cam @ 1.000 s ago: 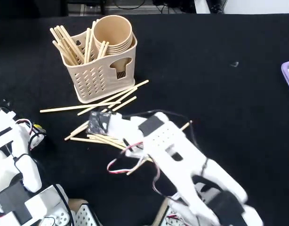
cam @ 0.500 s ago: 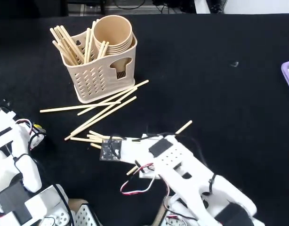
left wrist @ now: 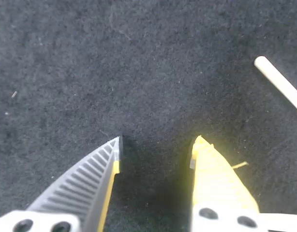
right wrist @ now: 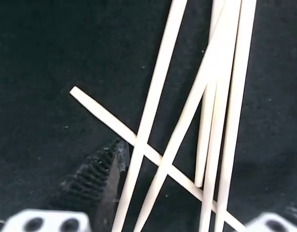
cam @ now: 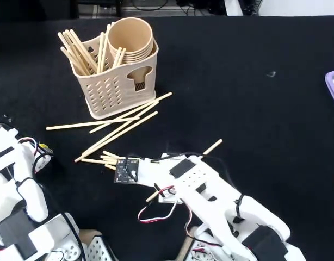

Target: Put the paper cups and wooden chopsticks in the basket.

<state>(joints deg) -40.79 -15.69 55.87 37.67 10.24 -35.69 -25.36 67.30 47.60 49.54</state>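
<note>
- High view: the basket (cam: 115, 87) stands on the black tabletop (cam: 254, 109). It holds a stack of paper cups (cam: 131, 35) and a bunch of chopsticks (cam: 80, 51). Loose chopsticks (cam: 121, 122) lie scattered between the basket and the right arm (cam: 210, 196), whose front end sits over the nearest sticks. The left arm (cam: 14, 206) is off to one side, well apart from the basket.
- Left wrist view: the left end effector (left wrist: 158, 145) has its fingers apart, with bare tabletop between them. One chopstick end (left wrist: 279, 84) lies ahead, off to the yellow finger's side, apart from it.
- Right wrist view: the right end effector (right wrist: 187, 188) is spread wide and clamped on nothing. Several crossed loose chopsticks lie between its fingers and run on ahead. One passes just beside the tip of the dark ridged finger (right wrist: 97, 179).
</note>
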